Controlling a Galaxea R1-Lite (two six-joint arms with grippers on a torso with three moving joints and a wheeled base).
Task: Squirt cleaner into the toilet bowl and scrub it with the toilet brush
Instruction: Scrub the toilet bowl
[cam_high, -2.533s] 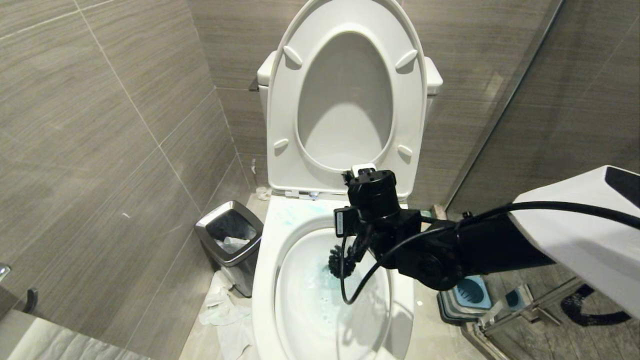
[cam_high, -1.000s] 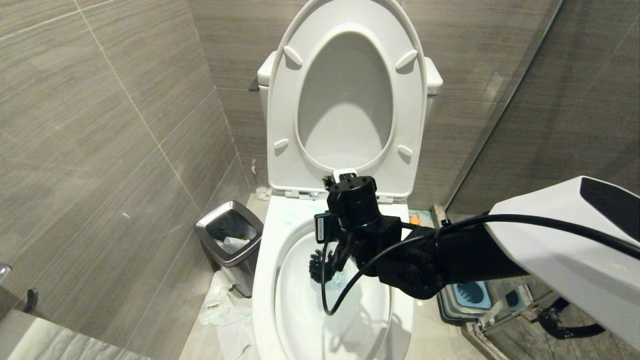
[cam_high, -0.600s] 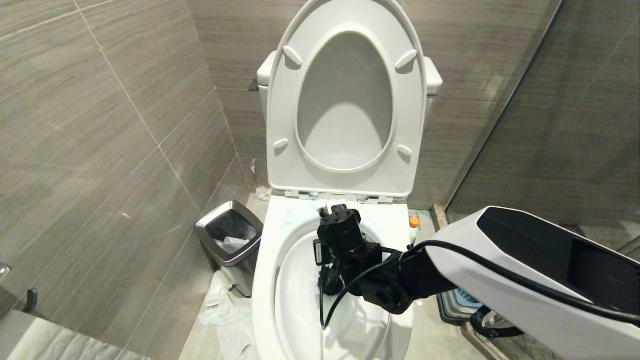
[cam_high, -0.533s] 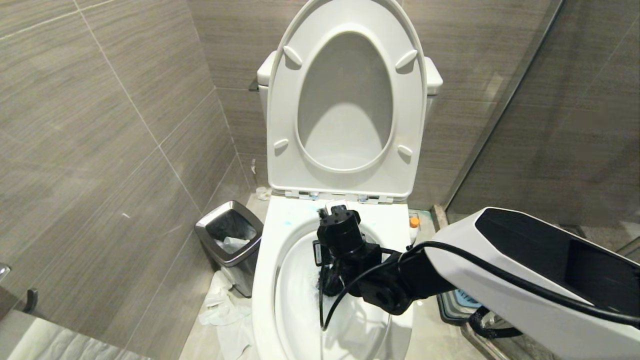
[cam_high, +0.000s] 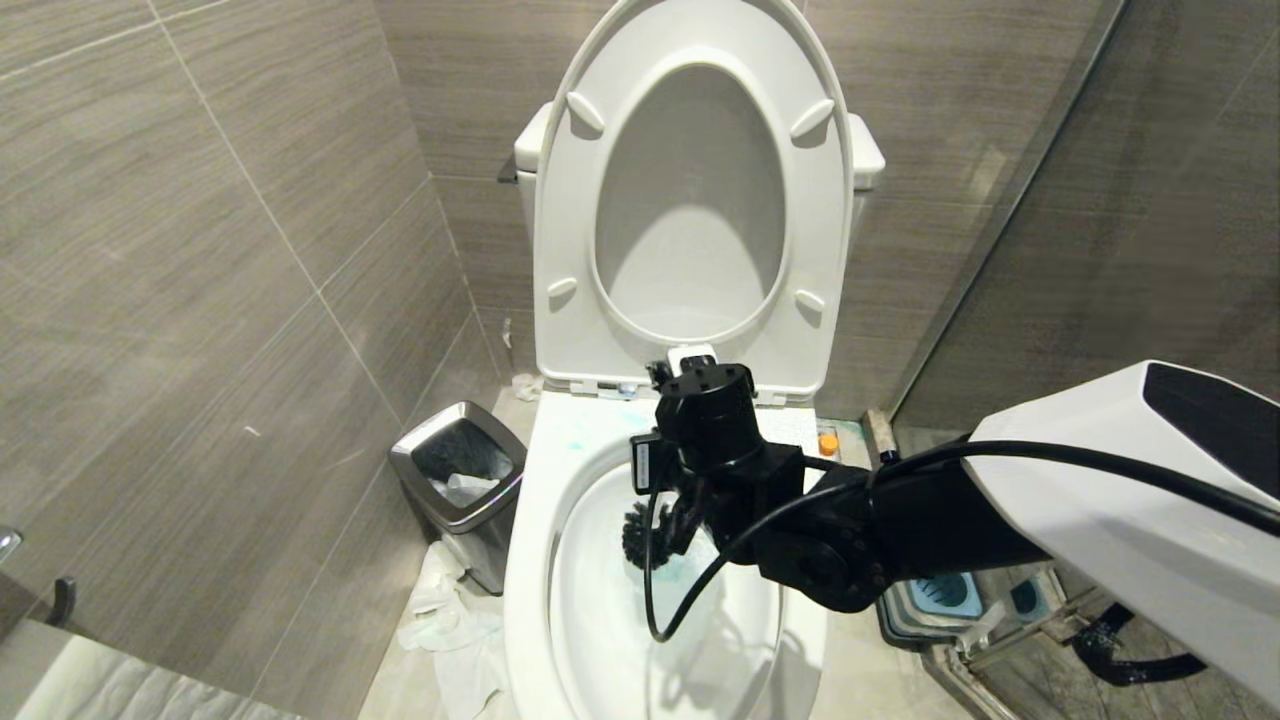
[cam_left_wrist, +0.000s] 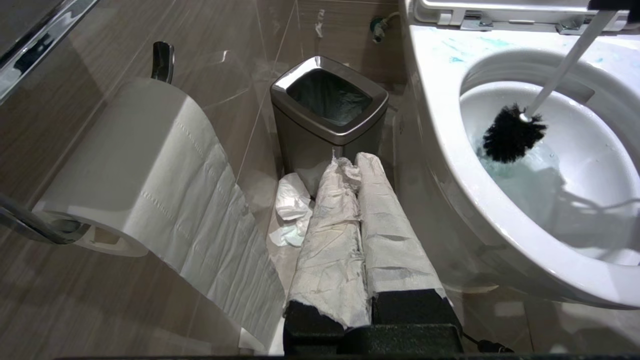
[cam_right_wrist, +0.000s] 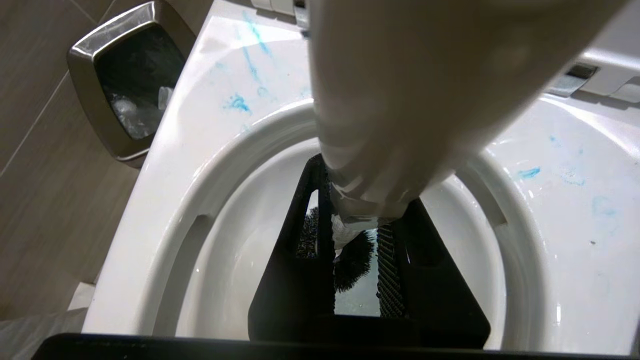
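Reaching in from the right over the toilet bowl (cam_high: 530, 600), right arm bent at the wrist so the black wrist housing stands above the bowl's rear rim, just in front of the raised seat and lid. Right gripper (cam_right_wrist: 357, 260) pointing down into the basin, black fingers (cam_right_wrist: 305, 260) pinching the white handle of the toilet brush (cam_left_wrist: 510, 135) between them. Handle slanting down from above the hinge side of the bowl; black bristle head low inside the basin, at the turquoise water on the side of the bowl nearer the waste bin (cam_high: 460, 470). Cable looping from the wrist down over the basin. Blue smears of liquid across the bowl's broad rim, thickest near the hinges.

Cleaner (cam_high: 827, 442) standing on the floor just beside the bowl's rear right corner, orange cap up, apart from the gripper. Blue-and-grey brush holder (cam_high: 940, 595) on the floor to the bowl's right, partly hidden under the arm.

Left gripper (cam_left_wrist: 357, 235) parked low to the left of the bowl, near the paper roll (cam_left_wrist: 125, 165), aimed toward the waste bin; paper-wrapped fingers (cam_left_wrist: 330, 235) pressed together, holding nothing.
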